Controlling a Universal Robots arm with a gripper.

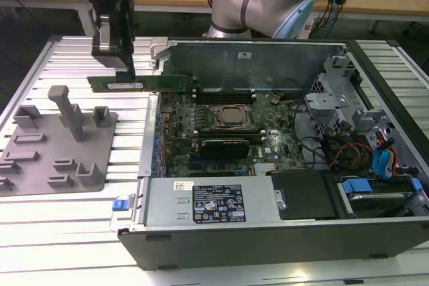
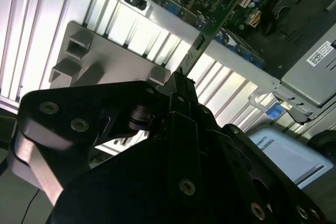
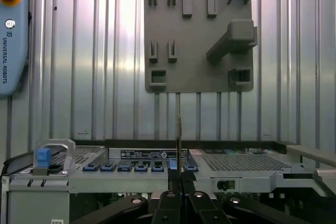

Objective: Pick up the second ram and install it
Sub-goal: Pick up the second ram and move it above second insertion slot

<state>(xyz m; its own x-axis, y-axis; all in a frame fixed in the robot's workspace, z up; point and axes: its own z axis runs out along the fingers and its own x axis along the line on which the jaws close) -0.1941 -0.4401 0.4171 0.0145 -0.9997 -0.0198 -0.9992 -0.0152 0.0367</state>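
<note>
The long, flat green circuit-board memory stick (image 1: 164,84) is held level in mid-air, clamped a little off its middle between the closed fingers of the black metal gripper (image 1: 125,75). It is hung over the ribbed aluminium table (image 1: 74,55), between the grey plastic post-studded tray (image 1: 40,159) and the open sheet-metal computer case (image 1: 268,65).

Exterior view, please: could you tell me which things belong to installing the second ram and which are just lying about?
Belong to the job: second ram, held in the gripper, jaws shut on it; memory slots in the open computer case.
Just lying about: grey holder tray; black expansion card; power supply; cables.
</note>
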